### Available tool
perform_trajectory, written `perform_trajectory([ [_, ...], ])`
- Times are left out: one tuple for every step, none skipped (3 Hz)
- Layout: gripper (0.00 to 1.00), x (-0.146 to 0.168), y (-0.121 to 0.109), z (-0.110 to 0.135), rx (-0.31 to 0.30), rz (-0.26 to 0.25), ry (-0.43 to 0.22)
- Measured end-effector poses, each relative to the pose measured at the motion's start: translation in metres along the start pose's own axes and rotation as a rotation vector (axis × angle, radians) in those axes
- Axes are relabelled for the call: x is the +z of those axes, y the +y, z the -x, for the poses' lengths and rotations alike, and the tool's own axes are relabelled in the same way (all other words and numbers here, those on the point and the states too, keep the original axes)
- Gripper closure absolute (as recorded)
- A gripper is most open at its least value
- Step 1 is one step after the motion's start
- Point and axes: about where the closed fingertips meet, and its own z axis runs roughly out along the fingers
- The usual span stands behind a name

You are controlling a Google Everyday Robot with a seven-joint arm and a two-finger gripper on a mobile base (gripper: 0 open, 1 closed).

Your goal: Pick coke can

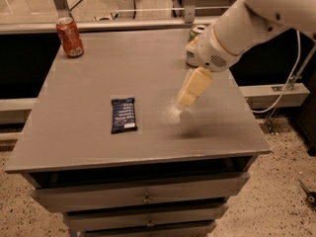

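Note:
The coke can [69,37] is red-orange with a silver top. It stands upright at the far left corner of the grey table [98,147]. My gripper [189,97] hangs from the white arm coming in from the upper right. It is over the right-middle of the table, well above the surface and far to the right of the can. It holds nothing.
A pale green-and-white can [193,48] stands at the far right, partly hidden behind my arm. A dark blue snack packet [123,115] lies flat mid-table. Drawers sit under the tabletop. A window ledge runs behind the table.

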Motion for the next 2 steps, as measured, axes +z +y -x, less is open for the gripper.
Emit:
perform_trajectory([
  [0.0,0.0455,-0.0404,0.0561,0.03,-0.072,-0.148],
  [0.0,0.0456,-0.0404,0.0562,0.03,-0.072,-0.148],
])
